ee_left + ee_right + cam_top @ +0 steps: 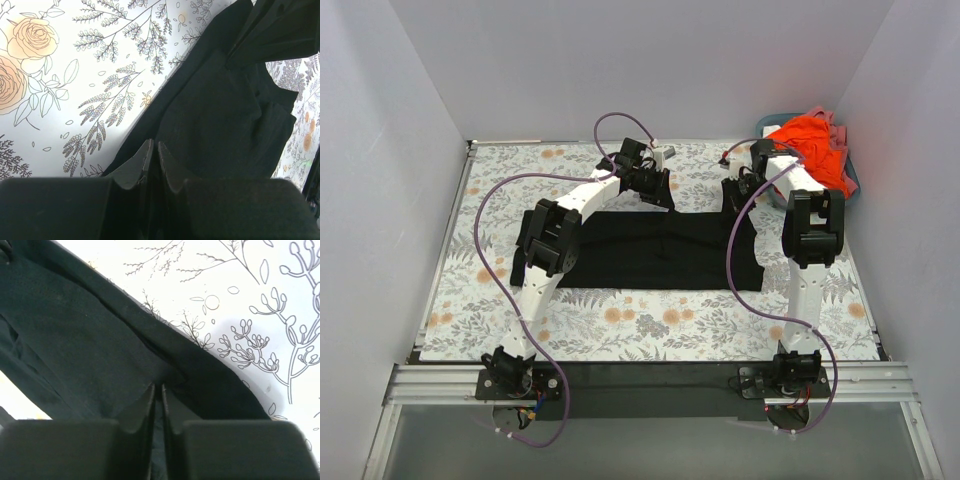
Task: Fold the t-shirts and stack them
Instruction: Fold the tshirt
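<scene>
The black t-shirt (660, 250) lies as a wide folded band across the middle of the floral table. My left gripper (658, 192) is at its far edge, slightly right of centre. In the left wrist view the gripper (154, 145) is shut on the black cloth (220, 115). My right gripper (733, 195) is at the far edge toward the right. In the right wrist view it (157, 386) is shut on a fold of the same shirt (75, 330). The orange-red shirt (815, 145) is heaped in the basket at the back right, with a bit of pink cloth (836, 127) behind it.
The teal basket (856, 190) stands in the back right corner against the wall. The floral tablecloth (650, 320) covers the table. White walls close in the left, back and right sides. Purple cables loop over both arms.
</scene>
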Controlling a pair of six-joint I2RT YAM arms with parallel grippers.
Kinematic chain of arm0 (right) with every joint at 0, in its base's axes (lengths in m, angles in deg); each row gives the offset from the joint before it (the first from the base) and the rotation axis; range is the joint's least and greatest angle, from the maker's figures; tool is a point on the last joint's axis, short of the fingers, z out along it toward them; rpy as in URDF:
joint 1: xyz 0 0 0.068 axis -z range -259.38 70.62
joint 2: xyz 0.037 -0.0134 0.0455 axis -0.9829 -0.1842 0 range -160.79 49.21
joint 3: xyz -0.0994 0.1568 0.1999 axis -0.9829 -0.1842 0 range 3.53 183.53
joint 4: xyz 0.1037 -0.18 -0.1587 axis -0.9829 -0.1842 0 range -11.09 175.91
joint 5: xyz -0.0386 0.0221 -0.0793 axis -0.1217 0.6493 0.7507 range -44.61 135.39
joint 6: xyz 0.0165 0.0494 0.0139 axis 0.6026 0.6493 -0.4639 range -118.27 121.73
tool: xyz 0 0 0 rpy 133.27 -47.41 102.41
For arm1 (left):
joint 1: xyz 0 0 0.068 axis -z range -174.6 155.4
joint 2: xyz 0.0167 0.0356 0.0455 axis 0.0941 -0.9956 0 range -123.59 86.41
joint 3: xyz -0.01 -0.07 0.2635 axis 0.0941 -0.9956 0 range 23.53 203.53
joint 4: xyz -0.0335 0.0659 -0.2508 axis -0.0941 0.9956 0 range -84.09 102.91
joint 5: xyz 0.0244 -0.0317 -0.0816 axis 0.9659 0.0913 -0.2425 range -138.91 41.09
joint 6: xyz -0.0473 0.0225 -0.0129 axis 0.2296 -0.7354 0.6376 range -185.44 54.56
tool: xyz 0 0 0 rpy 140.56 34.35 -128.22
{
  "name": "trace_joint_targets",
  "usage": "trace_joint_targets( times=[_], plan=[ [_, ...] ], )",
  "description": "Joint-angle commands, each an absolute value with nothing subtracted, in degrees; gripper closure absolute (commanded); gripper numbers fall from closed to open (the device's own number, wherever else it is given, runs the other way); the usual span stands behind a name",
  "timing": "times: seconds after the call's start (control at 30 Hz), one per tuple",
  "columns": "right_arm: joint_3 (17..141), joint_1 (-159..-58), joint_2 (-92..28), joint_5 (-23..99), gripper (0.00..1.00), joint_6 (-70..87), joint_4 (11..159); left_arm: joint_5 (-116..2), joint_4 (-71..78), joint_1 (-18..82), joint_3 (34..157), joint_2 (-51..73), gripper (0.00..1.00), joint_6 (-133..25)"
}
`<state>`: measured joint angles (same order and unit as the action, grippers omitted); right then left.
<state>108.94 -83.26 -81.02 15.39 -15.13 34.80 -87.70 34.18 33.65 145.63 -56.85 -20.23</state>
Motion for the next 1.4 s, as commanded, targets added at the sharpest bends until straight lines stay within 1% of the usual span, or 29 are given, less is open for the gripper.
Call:
trace_joint_targets(
  times=[0.0,0.07,0.1,0.23,0.3,0.57,0.7,0.83,1.03,1.37],
  plan=[
    [109.09,-83.60,-77.53,13.31,0.88,-15.23,33.96,-87.68,34.48,33.96,146.75,-55.09,0.94,-21.23],
    [109.35,-83.60,-76.56,13.49,0.94,-15.32,33.96,-87.24,34.56,33.88,146.75,-54.57,0.94,-21.40],
    [109.44,-83.69,-76.47,13.49,0.95,-15.32,33.79,-86.97,34.65,33.88,146.67,-54.30,0.94,-21.49],
    [109.53,-83.52,-74.54,13.05,0.99,-15.58,33.26,-86.88,34.65,33.79,145.27,-52.02,1.00,-22.45],
    [109.18,-83.60,-73.14,12.79,0.99,-16.11,33.09,-87.23,34.56,33.79,144.21,-49.74,1.00,-22.98],
    [105.40,-83.60,-67.17,11.11,0.99,-18.92,31.51,-90.39,31.84,33.70,131.92,-39.63,1.00,-25.70],
    [101.55,-83.60,-64.52,9.71,0.99,-21.20,30.19,-90.93,31.84,33.70,125.59,-34.71,1.00,-27.90],
    [96.98,-83.60,-62.06,9.27,0.99,-24.10,29.66,-93.99,33.50,33.79,119.69,-31.11,1.00,-30.19],
    [92.40,-83.69,-59.42,8.83,0.99,-27.27,29.31,-96.73,33.68,33.96,111.09,-29.16,1.00,-32.21],
    [87.56,-84.66,-60.47,9.09,0.99,-30.35,28.34,-94.27,32.01,34.84,105.97,-30.48,0.99,-31.69]
  ],
)
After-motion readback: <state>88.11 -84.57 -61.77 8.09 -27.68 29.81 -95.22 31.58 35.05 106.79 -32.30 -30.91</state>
